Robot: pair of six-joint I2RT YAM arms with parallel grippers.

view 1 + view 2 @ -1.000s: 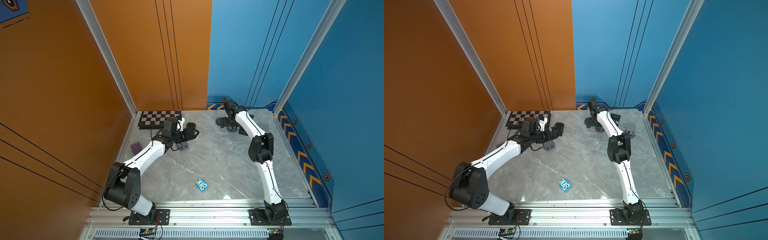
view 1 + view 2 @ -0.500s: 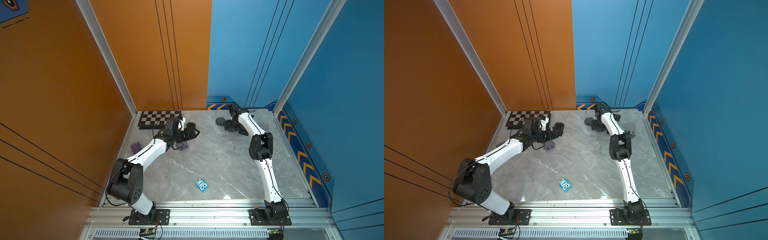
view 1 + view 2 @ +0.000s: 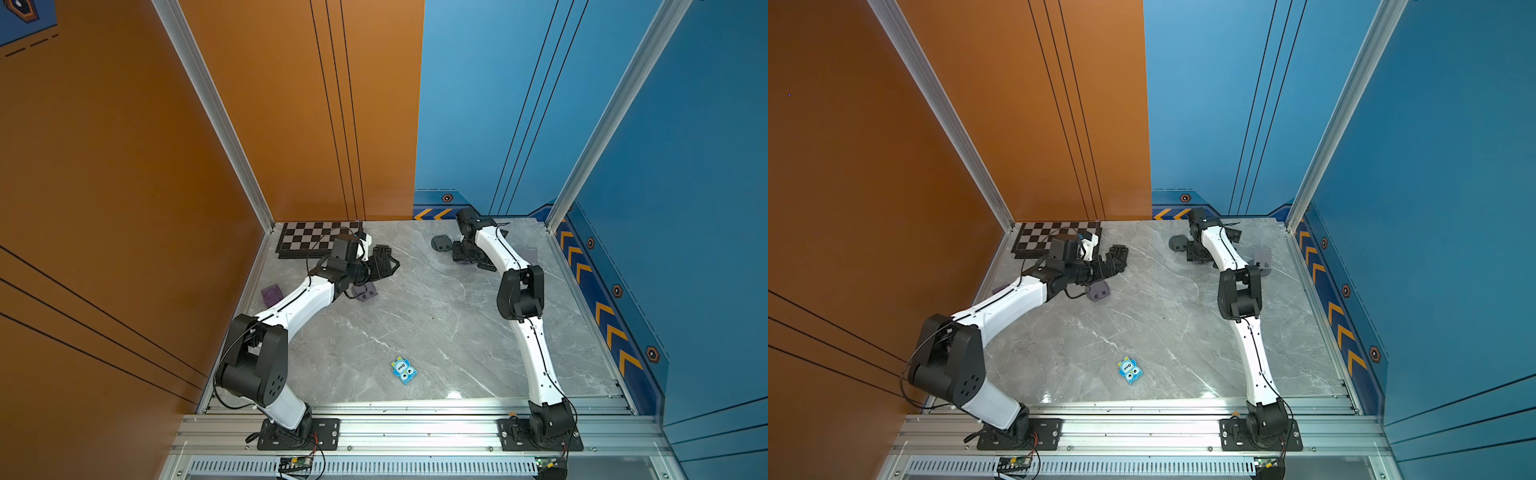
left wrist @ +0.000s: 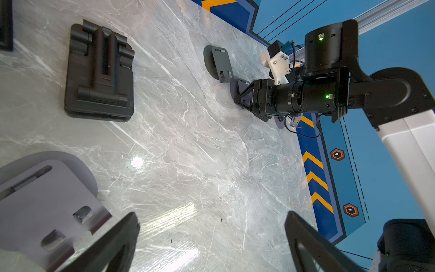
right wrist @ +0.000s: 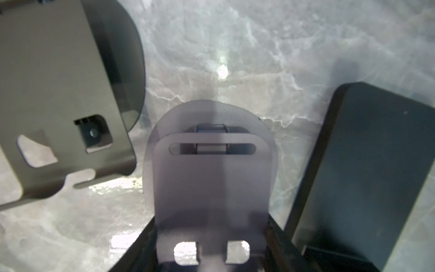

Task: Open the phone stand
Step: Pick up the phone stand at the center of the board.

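- Now the right gripper (image 4: 240, 95) pinches the lilac stand (image 5: 211, 183) by its plate's edges, on the table (image 3: 415, 324).
- Left gripper (image 4: 210, 215) gapes wide, empty, beside another stand (image 4: 47, 200).

— What do your arms look like?

— You've got glossy white shells on the left arm (image 3: 307, 301) and right arm (image 3: 538, 353), and bulky black joint housings (image 3: 521, 291).

— Anything else?

— Thin black cables (image 4: 306, 136), small green status lights (image 4: 327, 96), a matte black left gripper (image 4: 211, 214) and screwed black base plates (image 3: 328, 432).
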